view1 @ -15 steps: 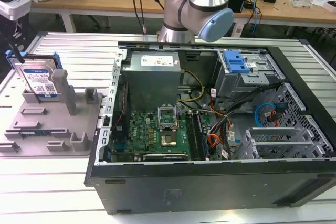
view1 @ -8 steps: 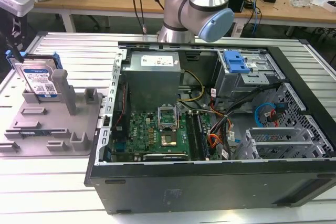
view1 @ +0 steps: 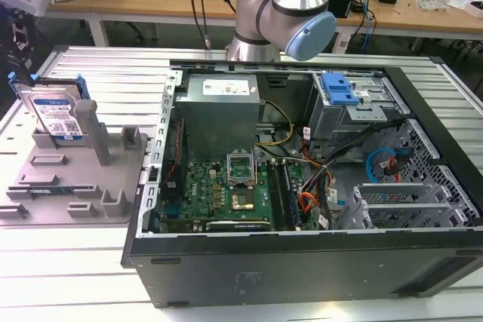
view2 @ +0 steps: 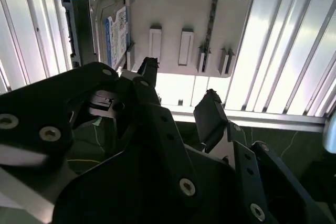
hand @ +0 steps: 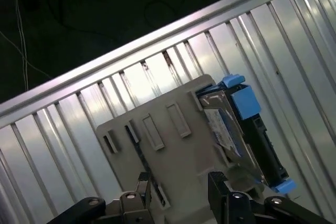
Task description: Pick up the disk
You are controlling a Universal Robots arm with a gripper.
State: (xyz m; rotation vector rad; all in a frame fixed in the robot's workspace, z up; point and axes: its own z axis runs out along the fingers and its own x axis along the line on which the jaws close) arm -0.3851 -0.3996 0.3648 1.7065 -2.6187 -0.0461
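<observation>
The pincer [view2: 181,90] is spread, and nothing sits between its two dark fingers [view2: 210,109]. The gap between them shows in both wrist views [hand: 180,184]. It hangs over a grey plastic tray [hand: 157,150], apart from it, with the fingertips pointing down at the tray's flat face and its small raised blocks.

The disk [hand: 231,124] stands on its edge in a slot at one end of that tray, beyond the fingertips and off to one side of the pincer. It lies nearer to one finger than to the other and touches neither. Its silver face carries a white-and-blue label, and blue plastic rails run along its sides. In the second wrist view the disk [view2: 102,24] shows edge-on past the finger on its side, just beside the tray [view2: 178,9].

In the exterior view the disk [view1: 56,115] stands upright at the far corner of the tray [view1: 75,179], on the exterior view's left. The tray rests on a ribbed metal table [view1: 113,73]. Just beside the tray, to the exterior view's right, lies an open computer case [view1: 302,262]. Inside it are a grey power supply box [view1: 219,107] and a blue bracket [view1: 338,88]. The arm [view1: 283,5] rises behind the case.
</observation>
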